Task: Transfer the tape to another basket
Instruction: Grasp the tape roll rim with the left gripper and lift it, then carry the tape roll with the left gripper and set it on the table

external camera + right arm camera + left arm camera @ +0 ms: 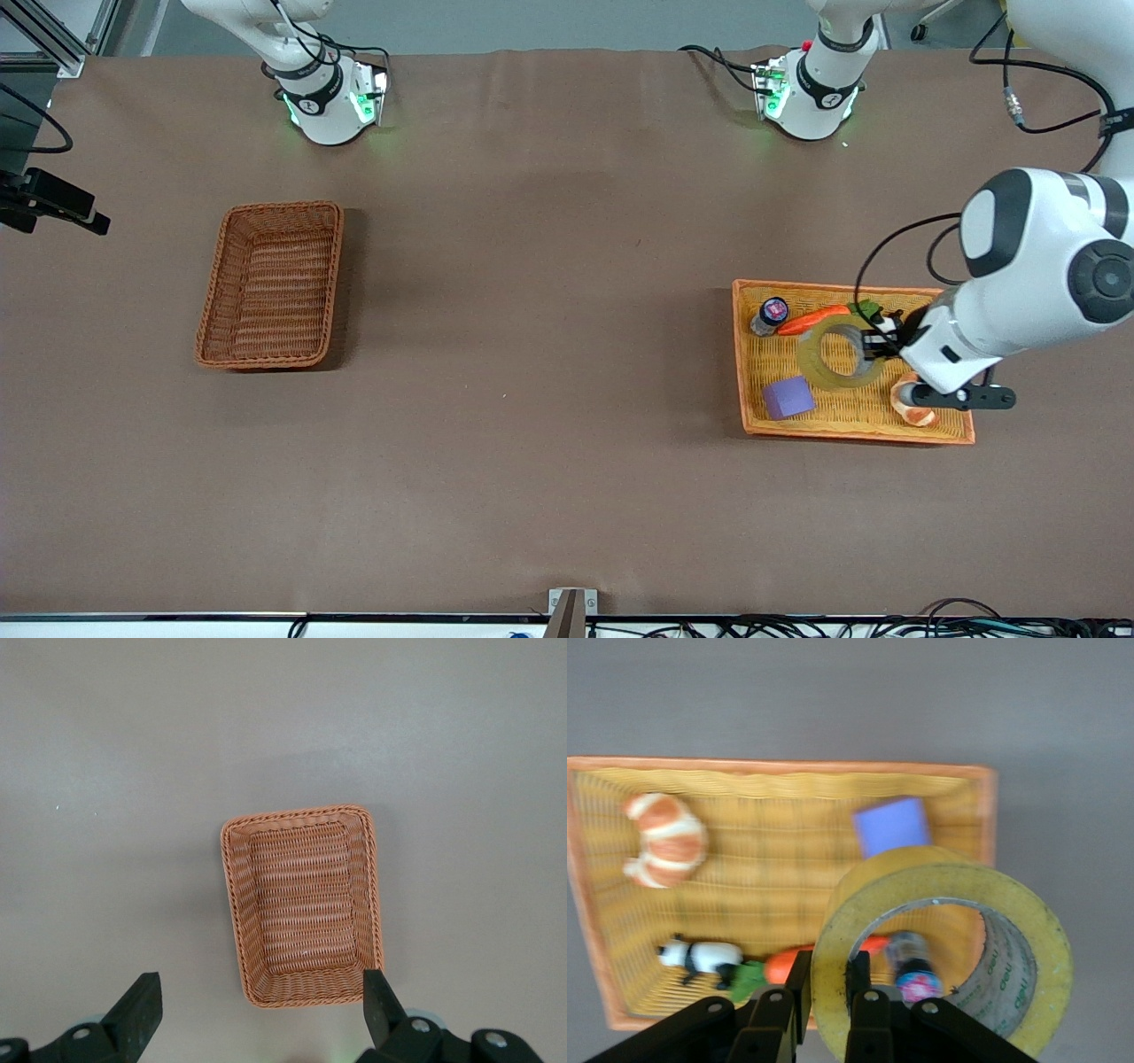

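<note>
Over the orange tray [939, 432] at the left arm's end, the left gripper [873, 341] pinches the tape [840, 353] wall — ring tilted, hole facing up toward the front camera. Right gripper [257, 1014] waits, jaws spread, above the basket [273, 283].

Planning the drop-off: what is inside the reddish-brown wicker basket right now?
Nothing shows inside the narrow reddish-brown woven wicker basket: only its bare woven floor. The right gripper hovers above it, jaws open. The yellowish ring of tape is clamped in the left gripper over the orange-yellow tray.

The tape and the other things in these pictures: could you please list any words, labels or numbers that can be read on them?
Tape, held in the left pincer: grey print on the inner core, blurred, perhaps "deli"; not certain.
Small bottle in the tray: coloured cap label, too small to read.
Basket under the right pincer: no text.
</note>
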Robot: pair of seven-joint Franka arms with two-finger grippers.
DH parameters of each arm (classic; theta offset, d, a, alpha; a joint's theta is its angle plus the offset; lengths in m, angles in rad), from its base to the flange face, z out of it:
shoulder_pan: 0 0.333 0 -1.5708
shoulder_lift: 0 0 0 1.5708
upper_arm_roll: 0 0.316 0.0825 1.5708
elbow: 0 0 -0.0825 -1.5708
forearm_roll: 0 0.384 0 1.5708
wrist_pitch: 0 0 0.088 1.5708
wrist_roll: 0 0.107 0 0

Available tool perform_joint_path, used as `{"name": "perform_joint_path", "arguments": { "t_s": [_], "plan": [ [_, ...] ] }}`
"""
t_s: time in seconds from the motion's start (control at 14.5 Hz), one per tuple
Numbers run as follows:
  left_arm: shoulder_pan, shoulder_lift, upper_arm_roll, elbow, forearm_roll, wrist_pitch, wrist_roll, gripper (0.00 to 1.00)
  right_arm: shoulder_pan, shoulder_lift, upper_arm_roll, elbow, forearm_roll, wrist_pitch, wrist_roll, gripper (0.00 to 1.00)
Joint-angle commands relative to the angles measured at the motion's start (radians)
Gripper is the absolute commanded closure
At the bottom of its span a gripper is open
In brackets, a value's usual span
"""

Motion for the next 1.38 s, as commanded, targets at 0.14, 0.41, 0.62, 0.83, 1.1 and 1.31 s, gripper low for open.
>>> {"name": "perform_joint_path", "arguments": {
  "t_s": [0.14, 0.41, 0.62, 0.83, 1.1, 1.31],
  "plan": [
    [-0.253, 0.114, -0.009, 0.106, 0.017, -0.015, -0.377, 1.00, -0.013, 0.005, 0.006, 0.011, 0.018, -0.009, -0.003, 0.00],
    [-0.456, 0.281, -0.007, 0.224, 0.016, 0.061, -0.680, 1.00, -0.014, 0.005, 0.004, 0.011, 0.018, -0.009, -0.003, 0.00],
    [-0.571, 0.378, 0.000, 0.235, 0.017, 0.250, -0.840, 1.00, -0.014, 0.005, 0.003, 0.011, 0.020, -0.009, -0.004, 0.00],
    [-0.625, 0.436, 0.002, 0.234, 0.017, 0.351, -0.863, 1.00, -0.011, 0.005, 0.003, 0.011, 0.020, -0.007, -0.003, 0.00],
    [-0.651, 0.498, 0.003, 0.235, 0.019, 0.448, -0.862, 0.95, -0.013, 0.005, 0.003, 0.012, 0.021, -0.004, -0.003, 0.00],
    [-0.651, 0.498, 0.009, 0.234, 0.022, 0.448, -0.860, 0.45, -0.011, 0.006, 0.003, 0.013, 0.021, -0.002, -0.003, 0.00]
  ]
}}
